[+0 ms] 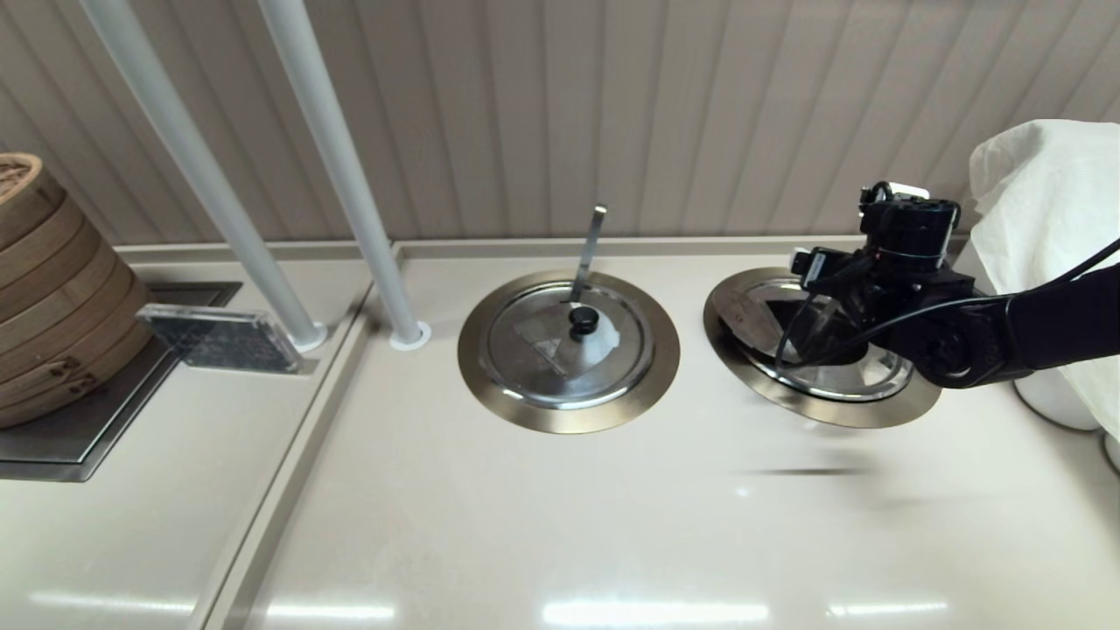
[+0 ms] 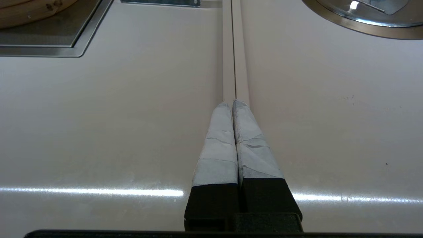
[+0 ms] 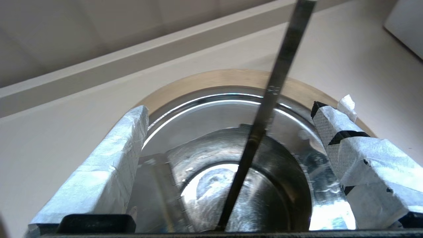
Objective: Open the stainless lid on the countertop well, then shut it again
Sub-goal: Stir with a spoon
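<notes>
The stainless lid point(image 1: 744, 311) lies over the countertop well's brushed ring point(image 1: 831, 407) at the right, with a dark triangle showing on it. My right gripper point(image 1: 818, 302) hangs over its middle and hides the knob. In the right wrist view the gripper point(image 3: 231, 110) is open. Its taped fingers point(image 3: 109, 158) straddle the shiny lid point(image 3: 205, 148), touching nothing, and the slanted ladle handle point(image 3: 284, 59) rises between them from a notch. The ring point(image 3: 214, 77) curves behind. I cannot tell if the lid sits flat. My left gripper point(image 2: 233, 102) is shut and parked over the counter seam.
The twin lid point(image 1: 569, 346), with a whitish patch and its own ladle handle point(image 1: 593, 245), sits in the middle ring point(image 2: 357, 26). Bamboo steamers point(image 1: 44, 289) stand far left. Two white posts point(image 1: 350, 175) rise from the counter. A white cloth bundle point(image 1: 1050, 219) stands at the right.
</notes>
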Controlling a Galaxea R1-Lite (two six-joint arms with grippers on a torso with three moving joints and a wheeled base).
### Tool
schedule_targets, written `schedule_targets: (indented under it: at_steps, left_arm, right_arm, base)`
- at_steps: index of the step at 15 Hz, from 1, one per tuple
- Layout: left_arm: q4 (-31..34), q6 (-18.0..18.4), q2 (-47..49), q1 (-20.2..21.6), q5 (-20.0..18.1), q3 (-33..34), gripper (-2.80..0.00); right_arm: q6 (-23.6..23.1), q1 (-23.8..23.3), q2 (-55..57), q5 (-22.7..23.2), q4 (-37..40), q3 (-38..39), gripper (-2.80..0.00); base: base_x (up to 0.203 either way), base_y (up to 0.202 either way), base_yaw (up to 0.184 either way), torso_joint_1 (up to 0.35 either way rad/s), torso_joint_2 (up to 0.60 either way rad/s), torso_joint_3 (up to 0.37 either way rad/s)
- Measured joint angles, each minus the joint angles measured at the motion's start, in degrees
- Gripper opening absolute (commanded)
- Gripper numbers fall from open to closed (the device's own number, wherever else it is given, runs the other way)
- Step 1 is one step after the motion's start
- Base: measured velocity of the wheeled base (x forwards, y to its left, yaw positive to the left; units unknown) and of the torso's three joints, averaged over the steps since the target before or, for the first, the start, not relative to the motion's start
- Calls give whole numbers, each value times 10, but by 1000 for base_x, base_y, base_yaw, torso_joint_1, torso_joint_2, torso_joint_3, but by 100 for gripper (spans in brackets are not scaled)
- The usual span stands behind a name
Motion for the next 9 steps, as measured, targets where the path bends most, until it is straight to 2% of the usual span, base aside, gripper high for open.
schedule_targets:
  at_steps: [3,6,9]
  left_arm:
    - [0,0,0,0,0,0,-280]
    - [0,0,0,0,0,0,-280]
    - [0,0,0,0,0,0,-280]
  right_arm:
    - [12,-21,17,4,57,-43,0]
    - [13,-23,43,5,73,-77,0]
    - [10,-25,88,6,95,-149,0]
  base:
    - [0,0,0,0,0,0]
    - [0,0,0,0,0,0]
    - [0,0,0,0,0,0]
